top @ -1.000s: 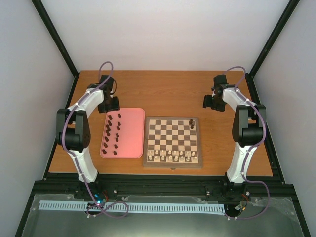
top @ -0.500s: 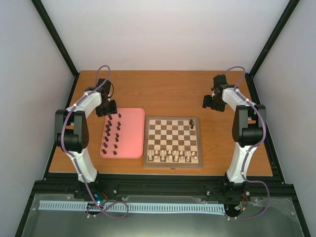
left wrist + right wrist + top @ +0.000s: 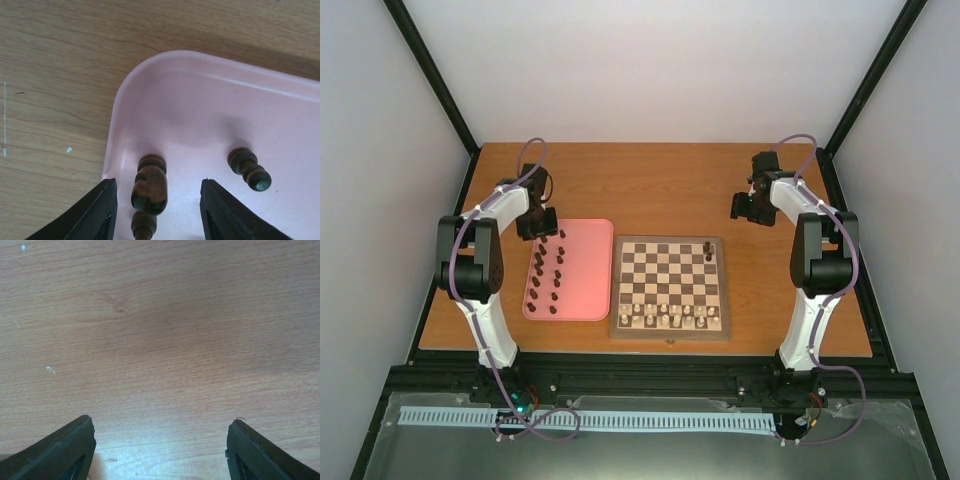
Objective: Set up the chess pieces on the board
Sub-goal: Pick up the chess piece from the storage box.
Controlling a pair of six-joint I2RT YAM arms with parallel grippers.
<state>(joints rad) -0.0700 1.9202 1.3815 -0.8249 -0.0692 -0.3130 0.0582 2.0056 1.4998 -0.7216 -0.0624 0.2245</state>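
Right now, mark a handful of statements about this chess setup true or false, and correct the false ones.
1. The left gripper straddles a dark piece in a corner of the pink tray. True.
2. The right gripper holds a piece. False: it hangs open and empty over the bare table.
3. The board carries every dark piece. False: most dark pieces stand on the pink tray; only a couple stand at the board's far right.
4. Pale pieces line the board's near edge. True.
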